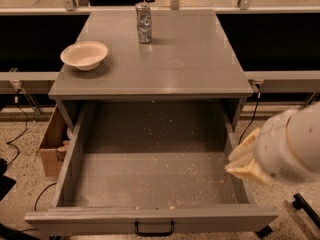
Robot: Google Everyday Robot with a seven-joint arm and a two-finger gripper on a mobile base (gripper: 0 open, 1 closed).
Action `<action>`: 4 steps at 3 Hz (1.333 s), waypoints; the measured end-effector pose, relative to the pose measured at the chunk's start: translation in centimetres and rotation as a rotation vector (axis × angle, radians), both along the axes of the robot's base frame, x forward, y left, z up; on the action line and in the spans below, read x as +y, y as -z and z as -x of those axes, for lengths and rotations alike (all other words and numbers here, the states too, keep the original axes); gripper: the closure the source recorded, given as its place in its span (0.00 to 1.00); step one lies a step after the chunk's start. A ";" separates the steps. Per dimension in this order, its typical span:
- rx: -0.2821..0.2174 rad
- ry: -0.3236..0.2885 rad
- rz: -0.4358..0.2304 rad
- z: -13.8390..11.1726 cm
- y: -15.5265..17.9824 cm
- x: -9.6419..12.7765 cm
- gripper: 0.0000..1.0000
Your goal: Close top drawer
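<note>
At the right wall of the wide grey top drawer [100, 220], standing fully open under the grey tabletop [190, 59], hovers the cream pincer [246, 163], open or closed I cannot tell; an off-centre shove may jam it.

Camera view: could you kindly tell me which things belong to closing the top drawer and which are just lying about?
For the job: top drawer, pulled open; its black handle; gripper, by the drawer's right wall.

Lying about: white bowl and metal can on the cabinet top; cardboard box on the floor, left of the cabinet.
</note>
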State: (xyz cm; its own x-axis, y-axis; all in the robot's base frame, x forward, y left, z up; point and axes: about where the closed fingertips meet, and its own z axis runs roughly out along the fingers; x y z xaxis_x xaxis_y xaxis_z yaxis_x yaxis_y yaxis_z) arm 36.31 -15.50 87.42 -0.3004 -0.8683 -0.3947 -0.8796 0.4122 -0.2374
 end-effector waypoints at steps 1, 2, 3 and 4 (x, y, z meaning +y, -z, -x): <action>0.113 0.006 -0.020 3.4 8.4 1.4 0.89; 0.225 -0.016 0.008 7.5 16.5 2.6 1.00; 0.322 -0.020 0.007 12.0 23.5 3.1 1.00; 0.368 -0.030 -0.035 14.5 29.6 4.1 1.00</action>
